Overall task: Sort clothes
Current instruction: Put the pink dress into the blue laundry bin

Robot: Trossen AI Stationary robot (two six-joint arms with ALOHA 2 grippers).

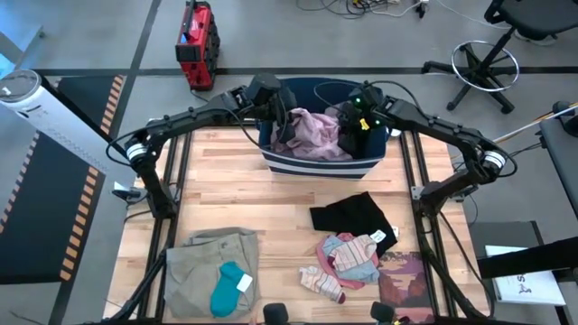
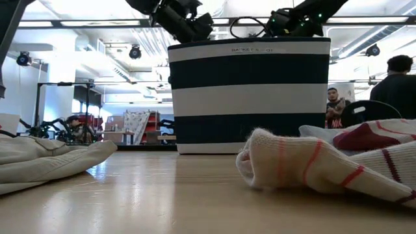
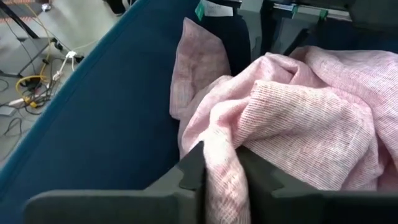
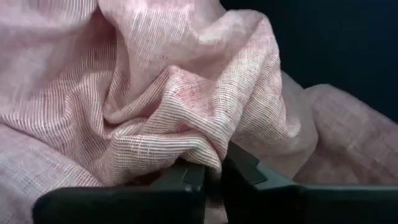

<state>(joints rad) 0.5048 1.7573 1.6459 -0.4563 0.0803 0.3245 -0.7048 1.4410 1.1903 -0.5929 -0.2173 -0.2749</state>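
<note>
The pink garment (image 1: 318, 134) lay heaped in the bin (image 1: 318, 166) at the table's far edge. The left gripper (image 3: 222, 174) pinched one fold; the right gripper (image 4: 213, 171) pinched another. Soft, light and loosely woven, it would likely sag and stretch; gathered folds offer the surest hold.

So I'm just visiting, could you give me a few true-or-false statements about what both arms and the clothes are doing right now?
1. Both grippers, left and right, pinch the pink garment. True.
2. The pink garment lies on the table. False: it is in the striped bin.
3. A teal sock lies on the khaki trousers. True.
4. The black garment is inside the bin. False: it lies on the table in front of the bin.
</note>
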